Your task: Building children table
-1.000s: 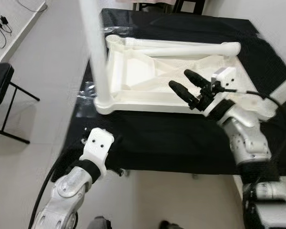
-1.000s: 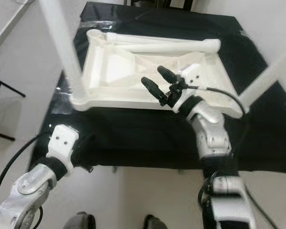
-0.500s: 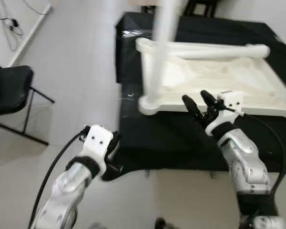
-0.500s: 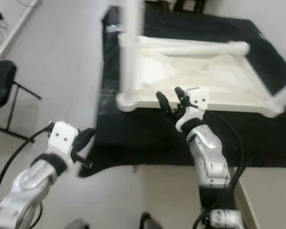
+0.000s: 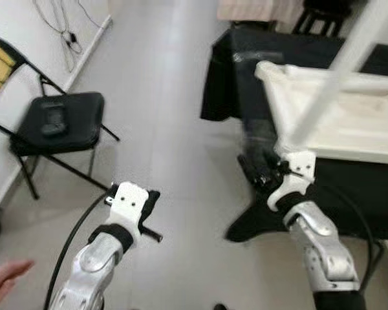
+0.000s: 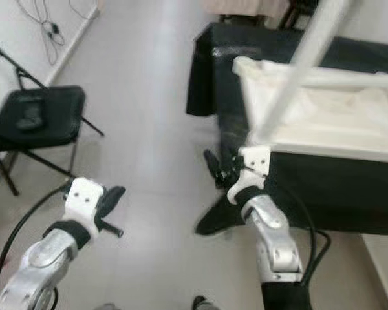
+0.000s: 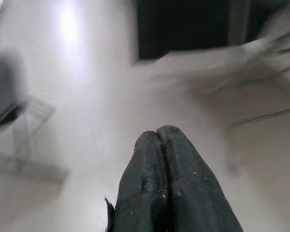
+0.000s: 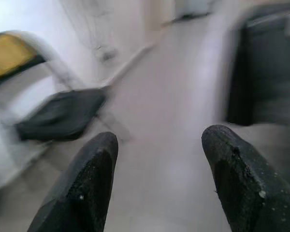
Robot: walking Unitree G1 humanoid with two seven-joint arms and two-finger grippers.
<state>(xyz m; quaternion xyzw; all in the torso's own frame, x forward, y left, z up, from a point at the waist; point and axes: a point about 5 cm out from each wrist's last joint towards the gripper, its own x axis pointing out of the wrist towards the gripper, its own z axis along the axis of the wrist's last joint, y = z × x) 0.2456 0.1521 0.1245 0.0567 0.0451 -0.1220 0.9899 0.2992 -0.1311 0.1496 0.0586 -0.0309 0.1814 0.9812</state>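
Right claw (image 6: 215, 169) is apart and empty, fingers (image 8: 234, 183) spread wide in the wrist view, pointing out over bare floor (image 5: 161, 129). Left claw (image 6: 110, 206) is pressed together, holding nothing, hanging low over the floor at about 7 o'clock in the head view.

Risks, judged from this pose:
- Head and wrist views are blurred, so the camera looks to be in motion. Any reach made now would be poorly aimed.
- Right claw sits just beside the near corner of the black-draped stand (image 5: 246, 71). A swing toward 2 o'clock could snag the cloth and drag the table top.
- One white leg (image 6: 291, 71) stands up from the near-left corner of the table top. A knock from the right arm could tilt it or work it loose; how firmly it is seated cannot be told.
- Folding chair (image 5: 55, 123) stands at 10 o'clock, well apart from the left arm, but it is in the path if the robot drifts that way.
- A person's hand (image 5: 3, 284) shows at 8 o'clock near the left arm, so there is a contact hazard.

White table top (image 5: 336, 116) lies upside down on the stand, at roughly 1–2 o'clock from the right claw, near but not touching. From the left claw it is at 2 o'clock, well apart.
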